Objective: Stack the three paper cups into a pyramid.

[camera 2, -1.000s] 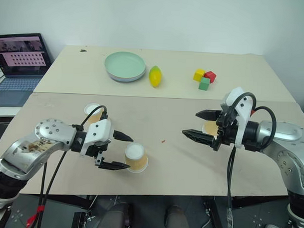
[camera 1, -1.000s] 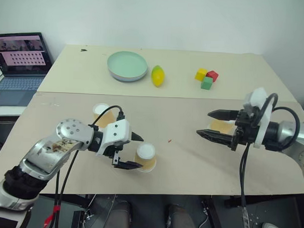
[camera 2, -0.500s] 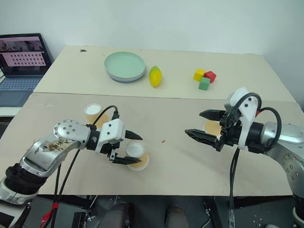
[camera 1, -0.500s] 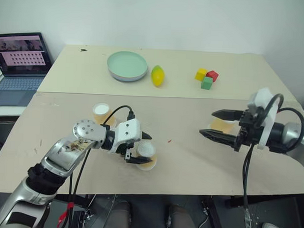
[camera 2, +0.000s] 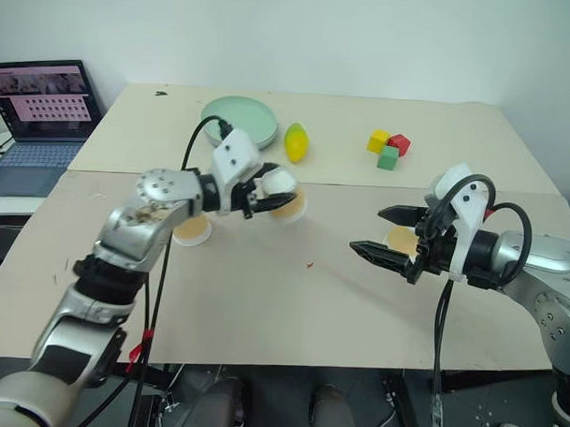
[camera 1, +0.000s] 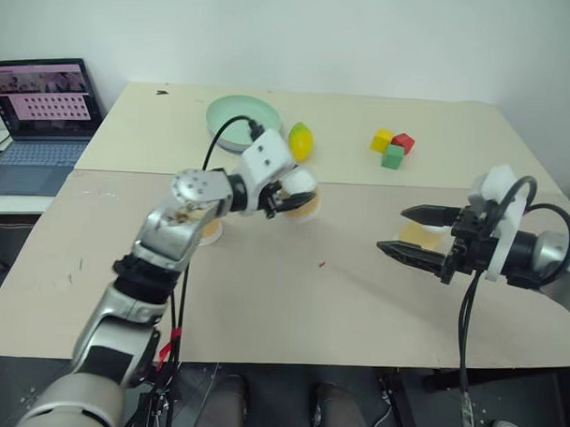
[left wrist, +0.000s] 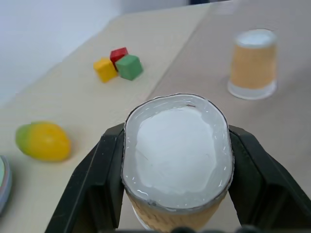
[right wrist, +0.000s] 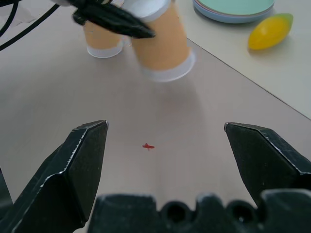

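Paper cups, 3, orange-tan. Cup 1 (camera 2: 284, 197): clamped upside down between the left gripper (camera 2: 267, 196) fingers, squeezed oval, lifted clear of the table (camera 2: 291, 298), likely for carrying; long axis tilted, white base uppermost. Cup 2 (camera 2: 192, 231): inverted on the table beside the left arm. Cup 3 (camera 2: 399, 242): inverted behind the right gripper (camera 2: 385, 233), whose jaws stand wide, holding nothing, probably waiting.

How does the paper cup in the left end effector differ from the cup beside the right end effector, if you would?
The held cup, clamped by the left end effector, hangs above the table and is squeezed oval; the cup by the right end effector stands free, round and ungripped, beside the open right end effector. Both are upside down, orange-tan with white bases.
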Controlling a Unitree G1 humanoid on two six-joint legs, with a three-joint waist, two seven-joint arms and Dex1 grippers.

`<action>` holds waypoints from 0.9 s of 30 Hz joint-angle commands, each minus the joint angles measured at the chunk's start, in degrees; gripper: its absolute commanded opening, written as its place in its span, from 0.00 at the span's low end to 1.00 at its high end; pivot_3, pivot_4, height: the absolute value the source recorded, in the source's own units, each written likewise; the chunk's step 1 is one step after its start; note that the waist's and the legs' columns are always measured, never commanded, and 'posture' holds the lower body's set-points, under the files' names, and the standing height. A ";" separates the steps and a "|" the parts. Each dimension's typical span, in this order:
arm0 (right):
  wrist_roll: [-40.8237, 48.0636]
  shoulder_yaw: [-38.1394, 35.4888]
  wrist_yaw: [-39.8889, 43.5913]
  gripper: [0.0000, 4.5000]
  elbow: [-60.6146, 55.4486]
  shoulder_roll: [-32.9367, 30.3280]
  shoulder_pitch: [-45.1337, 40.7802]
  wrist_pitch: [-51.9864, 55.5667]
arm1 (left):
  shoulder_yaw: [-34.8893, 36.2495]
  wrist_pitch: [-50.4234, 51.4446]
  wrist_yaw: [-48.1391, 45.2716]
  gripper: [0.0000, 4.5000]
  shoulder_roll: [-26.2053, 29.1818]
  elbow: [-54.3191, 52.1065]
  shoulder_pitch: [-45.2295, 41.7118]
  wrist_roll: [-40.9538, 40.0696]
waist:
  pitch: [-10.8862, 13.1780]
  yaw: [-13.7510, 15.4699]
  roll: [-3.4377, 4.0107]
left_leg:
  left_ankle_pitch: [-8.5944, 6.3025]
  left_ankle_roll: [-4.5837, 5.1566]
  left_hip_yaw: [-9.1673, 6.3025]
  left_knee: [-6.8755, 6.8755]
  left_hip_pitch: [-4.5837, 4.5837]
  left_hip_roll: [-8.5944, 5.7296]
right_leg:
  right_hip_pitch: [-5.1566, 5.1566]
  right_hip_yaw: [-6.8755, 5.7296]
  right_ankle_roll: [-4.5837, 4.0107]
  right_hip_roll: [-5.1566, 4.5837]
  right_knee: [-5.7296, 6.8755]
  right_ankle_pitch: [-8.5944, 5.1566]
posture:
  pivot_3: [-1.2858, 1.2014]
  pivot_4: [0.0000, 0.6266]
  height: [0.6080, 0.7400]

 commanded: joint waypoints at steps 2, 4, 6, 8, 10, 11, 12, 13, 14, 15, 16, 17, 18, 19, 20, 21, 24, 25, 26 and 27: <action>1.02 -1.41 -1.37 1.00 -2.03 0.19 -0.64 -0.30 | -3.19 -2.46 2.17 0.56 -3.19 4.91 -1.39 4.46 | 0.00 -0.30 0.00 | -0.01 0.01 0.03 -0.01 0.00 0.02 | -0.06 0.04 -0.19 0.03 0.05 0.11 | 0.52 0.24 1.00; 1.35 -1.68 -1.90 1.00 -2.59 0.23 -0.24 -0.13 | -3.76 -1.97 4.58 0.56 -4.54 6.97 -1.34 6.49 | 0.00 -0.26 0.00 | -0.01 0.01 0.00 -0.01 0.01 0.04 | -0.07 0.02 -0.17 0.05 0.08 0.10 | 0.52 0.24 1.00; 1.54 -2.09 -2.39 1.00 -3.08 0.25 0.26 -0.02 | -4.49 -0.90 5.56 0.56 -5.00 8.06 -0.81 8.06 | 0.00 -0.27 0.00 | 0.00 0.01 0.00 -0.01 0.02 0.04 | -0.06 0.03 -0.12 0.05 0.08 0.07 | 0.52 0.24 1.00; 1.63 -2.63 -2.88 1.00 -3.56 0.28 1.02 -0.02 | -4.12 1.33 6.97 0.56 -5.82 8.78 -0.36 8.67 | 0.00 -0.27 0.00 | -0.01 0.01 0.01 -0.01 0.01 0.03 | -0.06 0.03 -0.12 0.04 0.07 0.07 | 0.52 0.24 1.00; 1.82 -2.77 -3.40 1.00 -3.94 0.37 1.52 -0.10 | -2.66 3.72 8.61 0.56 -7.45 9.01 -0.08 8.07 | 0.00 -0.10 0.00 | -0.01 0.01 0.01 -0.01 0.00 0.03 | -0.06 0.03 -0.12 0.03 0.07 0.07 | 0.52 0.24 1.00; 1.99 -2.78 -3.66 1.00 -4.05 0.42 1.58 -0.11 | -2.45 4.33 8.98 0.56 -7.93 9.04 0.05 8.04 | 0.00 -0.05 0.00 | -0.01 0.01 0.01 -0.01 0.00 0.03 | -0.06 0.03 -0.12 0.03 0.06 0.07 | 0.52 0.24 1.00; 2.06 -2.77 -3.92 1.00 -4.12 0.50 1.64 -0.18 | -2.55 4.85 9.13 0.56 -8.23 9.00 0.27 8.19 | 0.00 0.02 0.00 | -0.01 0.01 0.01 0.00 0.00 0.03 | -0.05 0.03 -0.12 0.03 0.06 0.07 | 0.52 0.24 1.00; 2.08 -2.77 -4.19 1.00 -4.16 0.53 1.69 -0.28 | -2.70 5.36 9.26 0.56 -8.51 8.89 0.56 8.35 | 0.00 0.07 0.00 | -0.01 0.01 0.01 0.00 0.00 0.02 | -0.04 0.02 -0.12 0.01 0.06 0.07 | 0.52 0.24 1.00; 2.11 -2.79 -4.39 1.00 -4.19 0.54 1.73 -0.34 | -2.78 5.73 9.33 0.56 -8.69 8.77 0.75 8.46 | 0.00 0.07 0.00 | -0.01 0.01 0.00 0.00 0.00 0.02 | -0.04 0.02 -0.11 0.02 0.07 0.07 | 0.52 0.24 1.00; 2.01 -2.75 -4.58 1.00 -4.15 0.56 1.73 -0.49 | -2.38 6.54 10.09 0.56 -9.60 8.76 1.12 8.15 | 0.00 0.05 0.00 | -0.01 0.01 0.00 0.01 0.01 0.02 | -0.03 0.02 -0.11 0.02 0.07 0.07 | 0.52 0.24 1.00; 1.95 -2.65 -4.69 1.00 -4.11 0.58 1.68 -0.61 | -1.97 7.59 11.01 0.56 -10.54 8.64 1.43 7.87 | 0.00 0.04 0.00 | -0.01 0.01 0.00 0.00 0.02 0.02 | -0.02 0.02 -0.11 0.02 0.07 0.07 | 0.52 0.24 1.00; 1.88 -2.40 -4.82 1.00 -4.03 0.65 1.53 -0.71 | -1.53 8.12 11.89 0.56 -11.39 8.48 1.70 7.73 | 0.00 0.05 0.00 | -0.01 0.01 0.00 0.01 0.03 0.02 | 0.00 0.02 -0.11 0.02 0.06 0.07 | 0.52 0.24 1.00; 1.83 -2.20 -4.88 1.00 -3.96 0.70 1.38 -0.83 | -1.23 8.62 12.12 0.65 -12.02 8.01 2.01 7.46 | 0.00 0.08 0.00 | -0.01 0.01 0.00 0.01 0.04 0.02 | 0.01 0.02 -0.11 0.01 0.06 0.07 | 0.52 0.24 1.00; 1.81 -2.04 -4.95 1.00 -3.84 0.72 1.19 -0.89 | -1.12 8.92 11.92 0.75 -12.33 7.53 2.23 7.31 | 0.00 0.14 0.00 | -0.01 0.01 0.00 0.01 0.04 0.02 | 0.01 0.02 -0.11 0.01 0.06 0.07 | 0.52 0.24 1.00; 1.78 -1.93 -4.97 1.00 -3.74 0.70 1.06 -0.95 | -1.12 9.09 11.75 0.82 -12.48 7.13 2.42 7.33 | 0.00 0.16 0.00 | -0.01 0.01 -0.01 0.02 0.04 0.02 | 0.02 0.01 -0.11 0.01 0.07 0.07 | 0.52 0.24 1.00; 1.67 -1.83 -4.95 1.00 -3.60 0.67 0.94 -1.05 | -1.16 9.20 11.76 0.89 -12.59 6.95 2.51 7.48 | 0.00 0.10 0.00 | -0.01 0.01 -0.01 0.02 0.04 0.01 | 0.02 0.01 -0.11 0.01 0.06 0.07 | 0.52 0.24 1.00; 1.32 -1.56 -4.77 1.00 -3.23 0.54 0.78 -1.25 | -1.09 9.57 12.23 0.98 -13.06 6.67 2.52 7.79 | 0.00 0.04 0.00 | -0.01 0.01 -0.01 0.02 0.01 0.01 | -0.03 0.02 -0.17 0.01 0.06 0.11 | 0.52 0.24 1.00; 1.27 -1.50 -4.71 1.00 -3.17 0.52 0.76 -1.26 | -1.12 9.54 12.15 0.98 -13.09 6.49 2.52 7.82 | 0.00 0.04 0.00 | -0.01 0.01 -0.01 0.02 0.00 0.01 | -0.04 0.01 -0.19 0.02 0.06 0.12 | 0.52 0.24 1.00; 1.28 -1.42 -4.62 1.00 -3.11 0.54 0.73 -1.23 | -0.52 9.49 12.65 0.98 -13.25 6.42 2.34 7.74 | 0.00 0.03 0.00 | -0.01 0.01 -0.01 0.01 0.00 0.01 | -0.04 0.01 -0.19 0.02 0.07 0.12 | 0.52 0.24 1.00; 1.30 -1.36 -4.56 1.00 -3.08 0.57 0.71 -1.20 | -0.08 9.45 13.02 0.98 -13.34 6.40 2.20 7.68 | 0.00 -0.03 0.00 | -0.01 0.01 -0.01 0.02 0.01 0.01 | -0.04 0.01 -0.19 0.02 0.07 0.12 | 0.52 0.24 1.00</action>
